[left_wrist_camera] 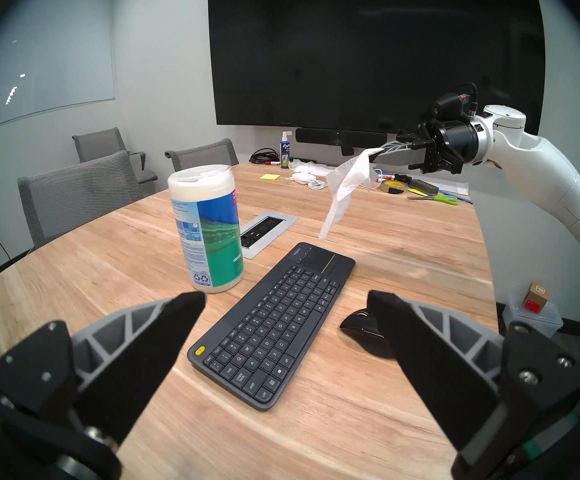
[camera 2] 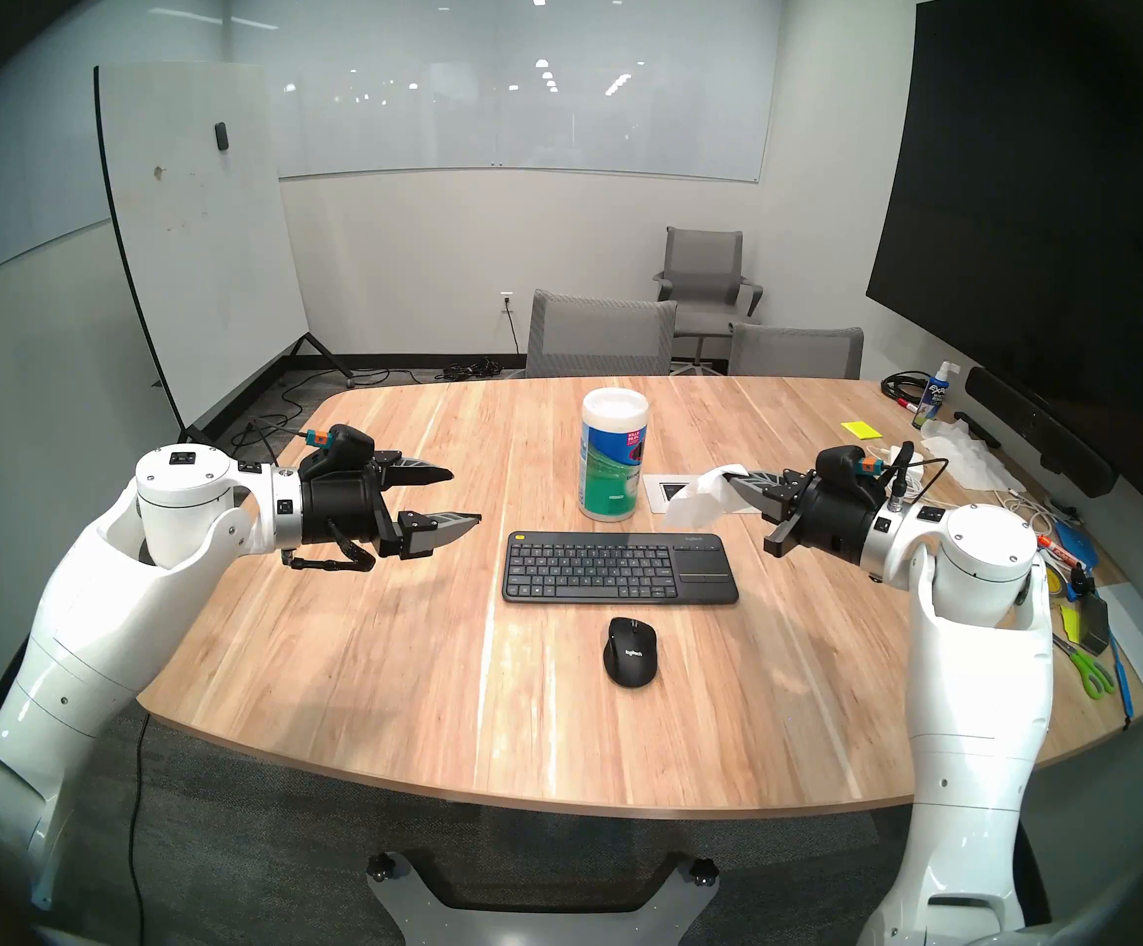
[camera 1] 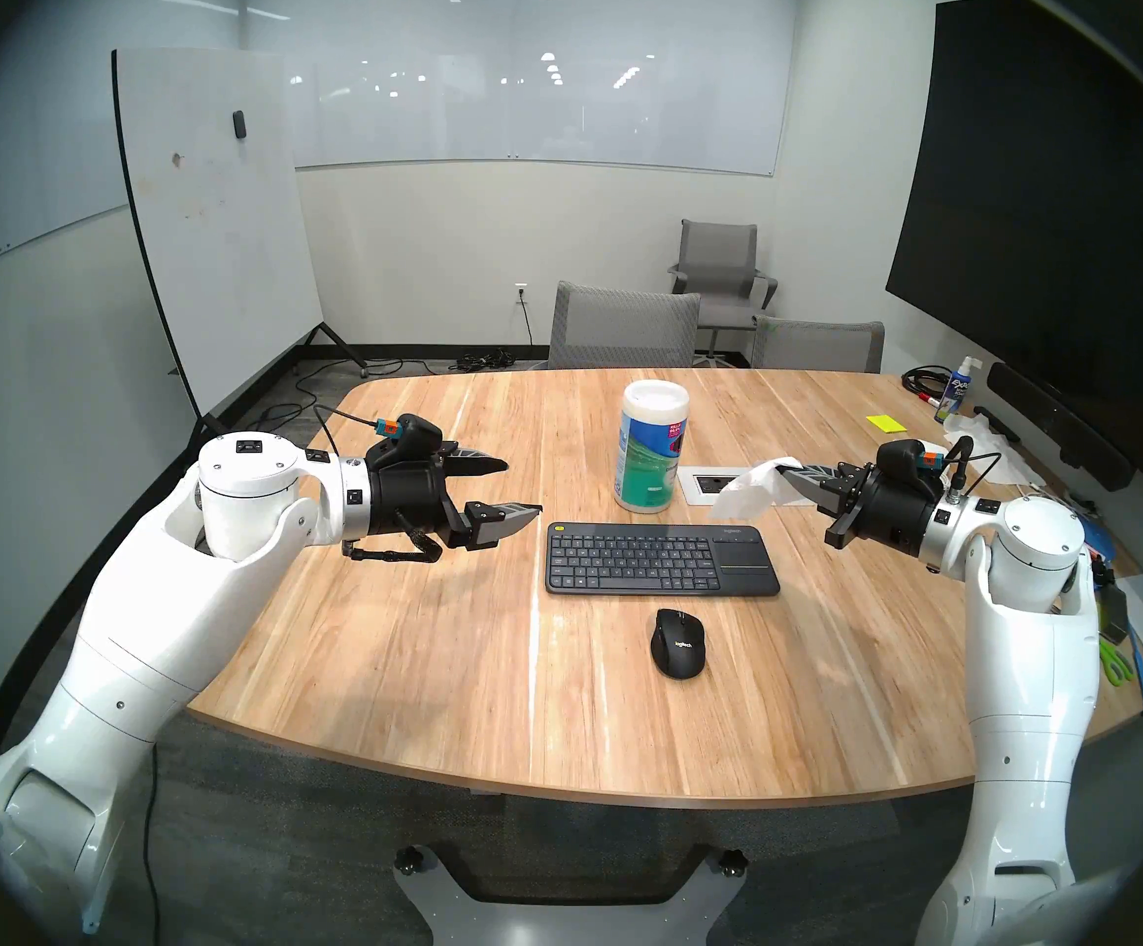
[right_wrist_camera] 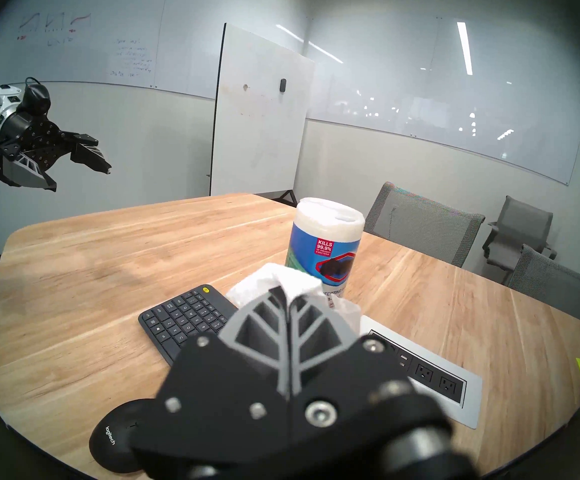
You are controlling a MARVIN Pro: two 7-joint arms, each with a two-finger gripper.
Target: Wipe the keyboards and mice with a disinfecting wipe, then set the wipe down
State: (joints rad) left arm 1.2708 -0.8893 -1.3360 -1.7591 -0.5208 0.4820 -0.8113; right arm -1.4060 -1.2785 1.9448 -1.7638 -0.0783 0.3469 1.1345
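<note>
A slim black keyboard (camera 1: 663, 558) (camera 2: 620, 567) (left_wrist_camera: 274, 323) (right_wrist_camera: 184, 318) lies flat mid-table, with a black mouse (camera 1: 678, 642) (camera 2: 630, 651) (left_wrist_camera: 364, 332) (right_wrist_camera: 113, 437) just in front of it. My right gripper (camera 1: 782, 472) (camera 2: 732, 477) (left_wrist_camera: 375, 152) (right_wrist_camera: 287, 295) hovers above the table right of the keyboard, shut on a white disinfecting wipe (camera 1: 749, 488) (camera 2: 698, 499) (left_wrist_camera: 345, 185) (right_wrist_camera: 274, 282) that hangs down from its tips. My left gripper (camera 1: 521, 487) (camera 2: 463, 494) (left_wrist_camera: 287, 297) (right_wrist_camera: 82, 181) hovers left of the keyboard, open and empty.
A tall white wipe canister (camera 1: 653, 446) (left_wrist_camera: 207, 226) (right_wrist_camera: 325, 247) with a green-blue label stands behind the keyboard, beside a recessed power outlet panel (right_wrist_camera: 430, 372). Clutter sits along the table's right edge: crumpled tissue (camera 1: 985, 439), spray bottle (camera 1: 954, 388), scissors (camera 1: 1118, 661), yellow sticky note (camera 1: 881, 422). Chairs (camera 1: 623, 323) stand behind.
</note>
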